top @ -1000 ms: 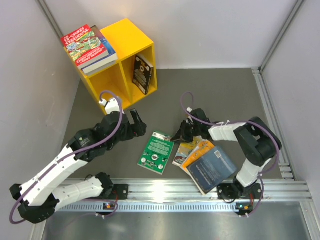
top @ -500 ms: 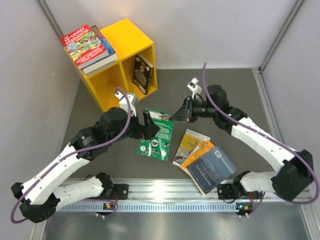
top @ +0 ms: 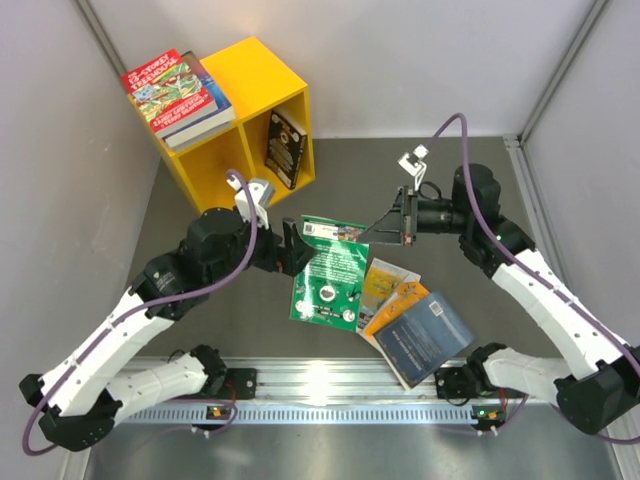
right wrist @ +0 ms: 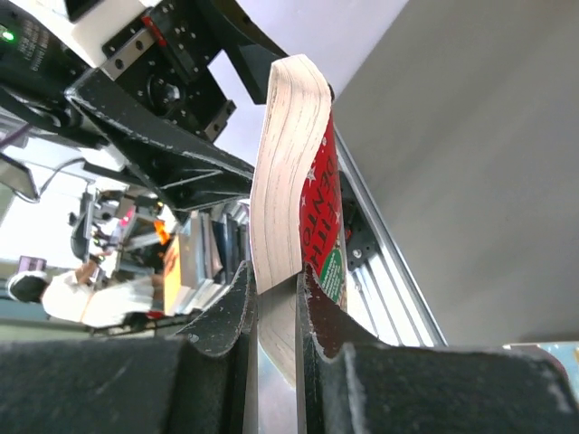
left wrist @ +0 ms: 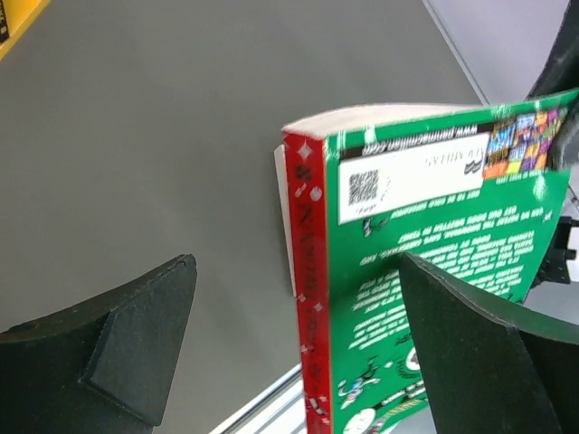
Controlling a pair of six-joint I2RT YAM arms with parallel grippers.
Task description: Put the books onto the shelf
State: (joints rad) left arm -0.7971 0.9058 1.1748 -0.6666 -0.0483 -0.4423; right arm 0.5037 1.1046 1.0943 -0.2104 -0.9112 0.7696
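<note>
A green book is held in the air above the middle of the table, its printed green cover turned upward and its red spine turned toward the left arm. One corner of it, on the side away from the spine, is pinched by the right tool. In the right wrist view the jaws are seen closed narrowly on the pale page edges, with the red front cover rising beyond them.

The left tool is spread wide at the spine side of the green book. In the left wrist view the spine is seen between the two fingers, with a clear gap to one finger. The other finger lies in front of the green cover, and whether it touches the cover cannot be told. Nothing is gripped by this tool.

The yellow shelf is placed at the far left corner of the table. A stack of books, topped by a red cartoon cover, is laid on its roof. A black book is stood upright in its right compartment.

A pile of books is left near the near edge of the table, just in front of the right arm's base. A dark blue book is uppermost, with an orange cover and a yellow one showing from beneath it.
</note>
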